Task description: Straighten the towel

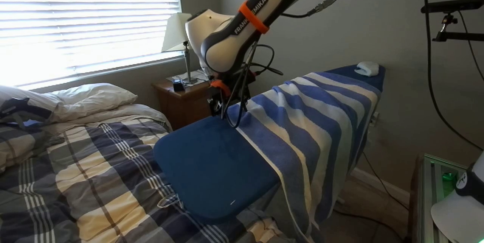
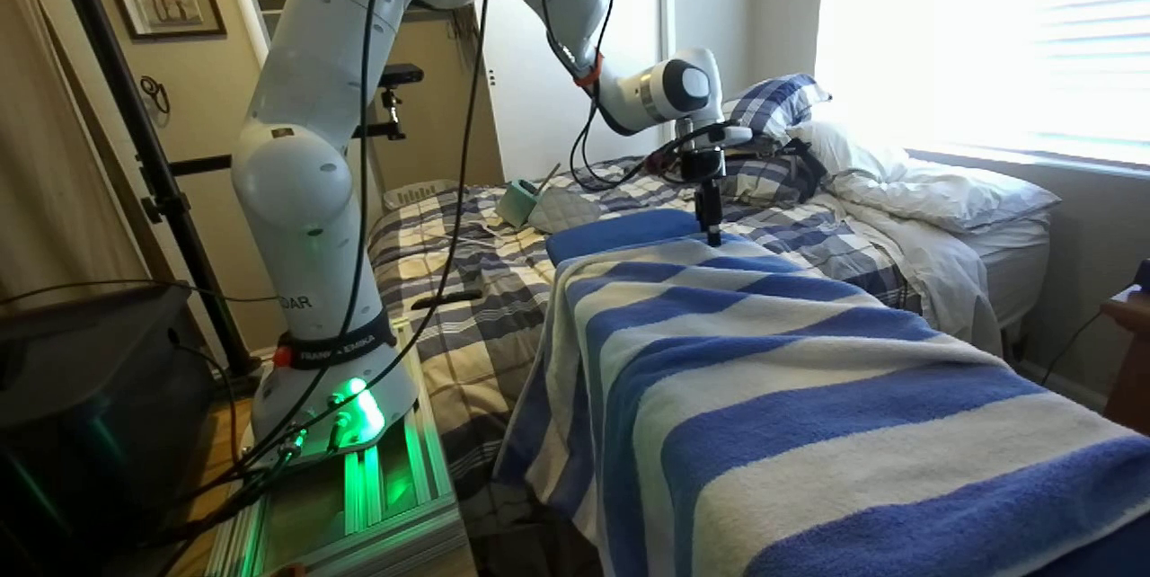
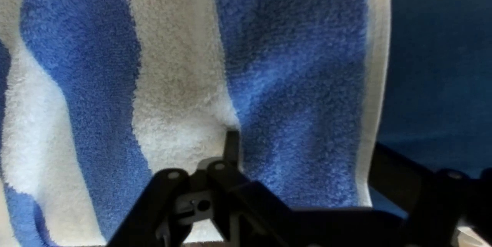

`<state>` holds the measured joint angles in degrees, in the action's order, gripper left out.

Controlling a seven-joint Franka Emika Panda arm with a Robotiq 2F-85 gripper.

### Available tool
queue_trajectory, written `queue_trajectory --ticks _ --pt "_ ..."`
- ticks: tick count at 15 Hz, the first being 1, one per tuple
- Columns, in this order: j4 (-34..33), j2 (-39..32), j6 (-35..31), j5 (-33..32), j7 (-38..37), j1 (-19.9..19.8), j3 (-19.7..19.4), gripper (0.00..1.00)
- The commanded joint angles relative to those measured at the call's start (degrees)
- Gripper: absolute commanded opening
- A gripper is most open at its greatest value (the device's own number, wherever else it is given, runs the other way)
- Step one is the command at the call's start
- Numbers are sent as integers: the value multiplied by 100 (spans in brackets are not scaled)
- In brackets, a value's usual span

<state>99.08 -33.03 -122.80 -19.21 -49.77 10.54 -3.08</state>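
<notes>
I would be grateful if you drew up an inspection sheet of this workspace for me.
Surface: blue ironing board, its wide end showing beyond the towel.
Job's things: the towel lies rumpled, its stripes wavy, hanging down one side.
Clutter: white item on the board's narrow end.
Grippers: one gripper, open, at the towel's end, apparently touching it.
Cables: black cables strung along the arm, looping beside the gripper.
Surroundings: plaid-covered bed, nightstand, lamp, window with blinds.
</notes>
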Motion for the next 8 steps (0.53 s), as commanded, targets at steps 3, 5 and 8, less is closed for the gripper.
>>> queue_trajectory --ticks 3,5,8 --pt "-13 35 8 3 213 113 -68 33" --pt "-25 54 52 -13 243 139 -72 19" --pt "-29 100 133 -13 308 159 -68 1"
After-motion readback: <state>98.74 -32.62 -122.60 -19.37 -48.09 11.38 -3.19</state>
